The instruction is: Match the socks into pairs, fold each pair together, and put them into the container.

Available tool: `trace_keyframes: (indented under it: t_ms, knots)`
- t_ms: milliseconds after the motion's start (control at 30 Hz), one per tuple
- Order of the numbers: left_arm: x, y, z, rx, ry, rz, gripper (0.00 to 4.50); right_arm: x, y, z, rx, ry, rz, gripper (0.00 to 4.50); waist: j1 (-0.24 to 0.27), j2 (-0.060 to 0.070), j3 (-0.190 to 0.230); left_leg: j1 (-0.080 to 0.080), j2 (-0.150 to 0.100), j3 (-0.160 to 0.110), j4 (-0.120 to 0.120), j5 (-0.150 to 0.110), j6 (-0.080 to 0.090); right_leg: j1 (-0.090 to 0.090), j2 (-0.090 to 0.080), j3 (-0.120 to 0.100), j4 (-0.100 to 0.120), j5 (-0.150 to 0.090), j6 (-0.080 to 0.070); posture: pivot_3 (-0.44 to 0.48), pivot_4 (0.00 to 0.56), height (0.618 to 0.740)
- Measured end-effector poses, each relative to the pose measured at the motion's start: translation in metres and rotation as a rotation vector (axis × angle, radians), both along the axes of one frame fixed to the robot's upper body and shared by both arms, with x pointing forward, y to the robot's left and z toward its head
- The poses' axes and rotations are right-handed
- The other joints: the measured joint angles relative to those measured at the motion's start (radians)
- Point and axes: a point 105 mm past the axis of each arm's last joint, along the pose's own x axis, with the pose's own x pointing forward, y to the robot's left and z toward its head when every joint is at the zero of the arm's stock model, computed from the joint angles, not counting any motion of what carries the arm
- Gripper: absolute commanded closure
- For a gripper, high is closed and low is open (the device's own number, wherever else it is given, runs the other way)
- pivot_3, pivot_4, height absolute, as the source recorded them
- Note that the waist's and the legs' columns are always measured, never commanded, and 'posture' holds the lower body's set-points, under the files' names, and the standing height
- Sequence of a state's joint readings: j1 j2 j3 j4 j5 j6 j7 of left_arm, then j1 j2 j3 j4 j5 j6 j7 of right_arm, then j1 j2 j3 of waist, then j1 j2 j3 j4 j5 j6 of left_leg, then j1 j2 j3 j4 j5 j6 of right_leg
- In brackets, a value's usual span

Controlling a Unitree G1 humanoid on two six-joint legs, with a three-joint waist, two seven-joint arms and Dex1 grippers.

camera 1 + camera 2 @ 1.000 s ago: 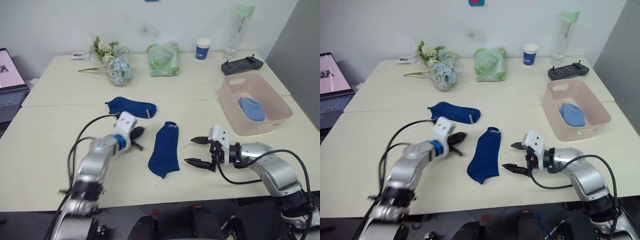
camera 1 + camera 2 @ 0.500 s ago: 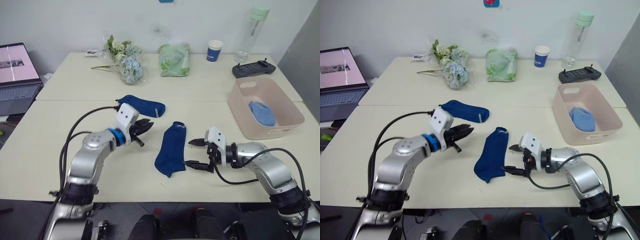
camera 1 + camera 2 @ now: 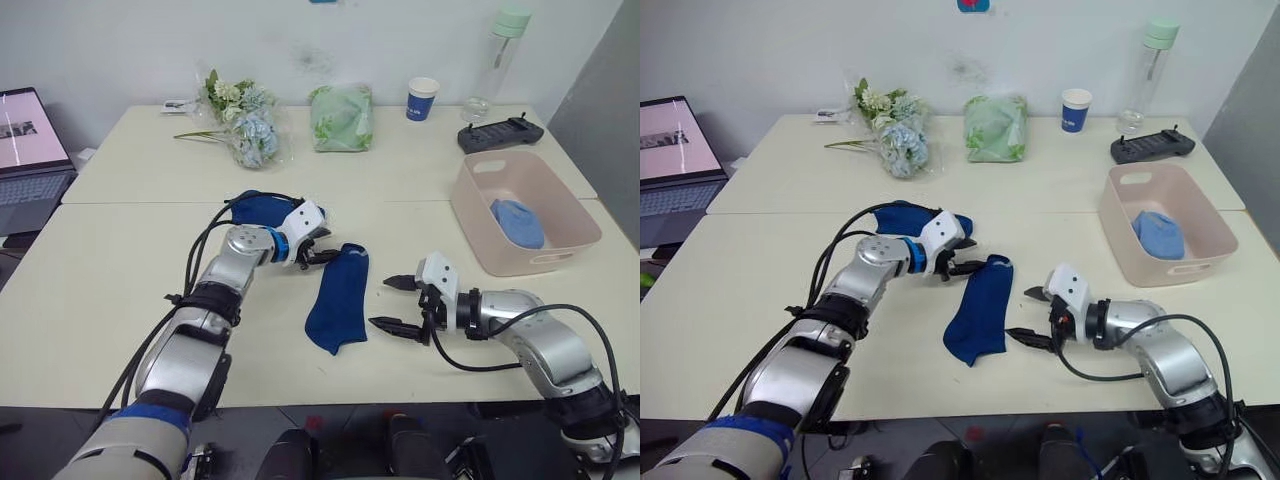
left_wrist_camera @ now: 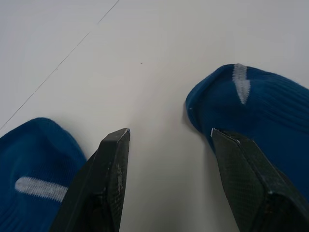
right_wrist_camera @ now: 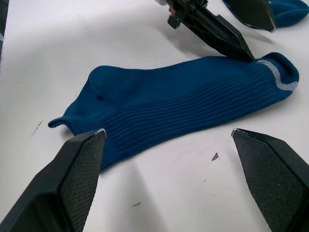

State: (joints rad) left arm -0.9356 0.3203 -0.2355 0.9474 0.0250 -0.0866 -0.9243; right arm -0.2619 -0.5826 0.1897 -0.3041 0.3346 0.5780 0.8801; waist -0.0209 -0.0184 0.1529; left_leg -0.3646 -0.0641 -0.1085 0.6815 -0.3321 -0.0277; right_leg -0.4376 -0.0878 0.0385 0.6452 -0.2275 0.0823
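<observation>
Navy socks [image 3: 337, 309] lie on the surface. Our left tool [image 3: 322, 252] gapes at one cuff's 9 o'clock; our right tool [image 3: 392, 303] spreads empty at 3 o'clock.

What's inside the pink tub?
A light blue sock bundle lies on the floor of the tub, near its middle. Whatever sits beneath the bundle is hidden.

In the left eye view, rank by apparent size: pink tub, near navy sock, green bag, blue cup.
Largest to smallest as they look:
1. pink tub
2. near navy sock
3. green bag
4. blue cup
The bag and cup stand farther back, so nearness makes those ranks less sure.
</observation>
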Motion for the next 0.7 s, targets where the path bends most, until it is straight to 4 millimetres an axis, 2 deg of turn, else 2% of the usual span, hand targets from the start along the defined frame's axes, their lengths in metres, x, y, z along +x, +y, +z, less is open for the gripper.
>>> trace_keyframes:
  t_ms: [167, 200, 267, 367, 500, 700]
  knots:
    - [-0.001, -0.011, -0.004, 0.042, -0.030, -0.063, 1.72, -0.002, -0.004, 0.001, -0.009, -0.004, -0.023, 0.00, -0.007, 0.000, 0.000, 0.000, 0.000, 0.000, 0.000, 0.000, 0.000, 0.000, 0.000, 0.000, 0.001, 0.000, 0.000, 0.000, 0.150, 0.740]
    - [-0.002, -0.013, -0.004, 0.043, -0.029, -0.075, 1.89, -0.001, -0.005, 0.001, -0.011, -0.004, -0.026, 0.00, -0.008, 0.000, 0.000, 0.000, 0.000, 0.000, 0.000, 0.000, 0.000, 0.000, 0.000, 0.000, 0.001, 0.000, 0.000, 0.000, 0.150, 0.740]
    - [-0.006, -0.017, -0.005, 0.052, -0.025, -0.125, 2.30, -0.001, -0.005, 0.001, -0.011, -0.004, -0.030, 0.00, -0.009, 0.000, 0.000, 0.000, 0.000, 0.000, 0.000, 0.000, 0.000, 0.000, 0.000, 0.000, 0.001, 0.000, 0.000, 0.000, 0.150, 0.740]
    - [-0.016, -0.025, -0.009, 0.075, -0.005, -0.226, 3.25, 0.001, -0.005, 0.002, -0.008, -0.009, -0.041, 0.00, -0.008, 0.000, 0.000, 0.000, 0.000, 0.000, 0.000, 0.000, 0.000, 0.000, 0.000, 0.000, 0.001, 0.000, 0.000, 0.000, 0.150, 0.740]
    - [-0.015, -0.027, -0.010, 0.090, -0.001, -0.232, 4.46, 0.001, -0.005, 0.003, -0.007, -0.012, -0.042, 0.00, -0.008, 0.000, 0.000, 0.000, 0.000, 0.000, 0.000, 0.000, 0.000, 0.000, 0.000, 0.000, 0.001, 0.000, 0.000, 0.000, 0.150, 0.740]
    - [-0.010, -0.020, -0.009, 0.038, 0.040, -0.166, 4.46, 0.002, -0.005, 0.005, -0.006, -0.019, -0.040, 0.00, -0.011, 0.000, 0.000, 0.001, 0.000, 0.000, 0.000, 0.000, 0.000, 0.000, 0.001, 0.000, 0.001, 0.000, 0.000, 0.000, 0.150, 0.740]
